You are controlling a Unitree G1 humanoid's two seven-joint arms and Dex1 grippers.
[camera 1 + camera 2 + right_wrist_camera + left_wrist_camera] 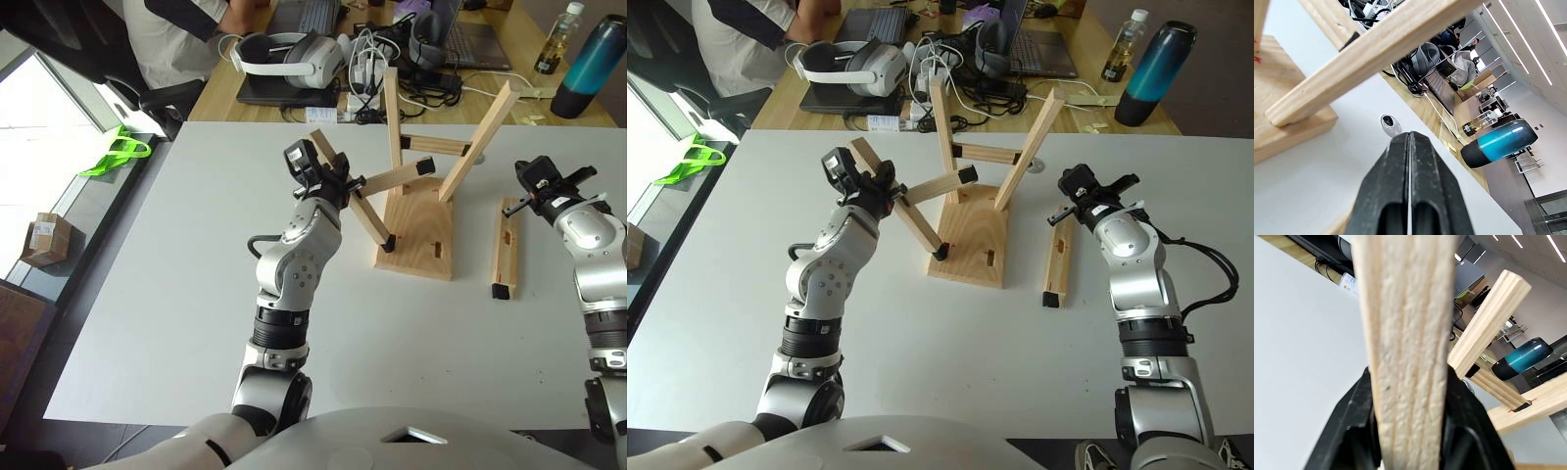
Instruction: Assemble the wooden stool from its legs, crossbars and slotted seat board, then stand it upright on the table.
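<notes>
Your left gripper (336,185) is pinching the slanted leg (1405,333) between both fingers. I judge it is steadying that leg while the lower end is sitting in the slotted seat board (431,253), which is lying flat to the right of and below the gripper. A crossbar (392,178) is branching off right beside the gripper toward the two legs (477,139) standing farther out. Your right gripper (1409,147) is hovering with its fingers pressed together on nothing. It is near one end of the loose fourth leg (506,247), which is lying on the bench (176,294) and probably goes in next.
</notes>
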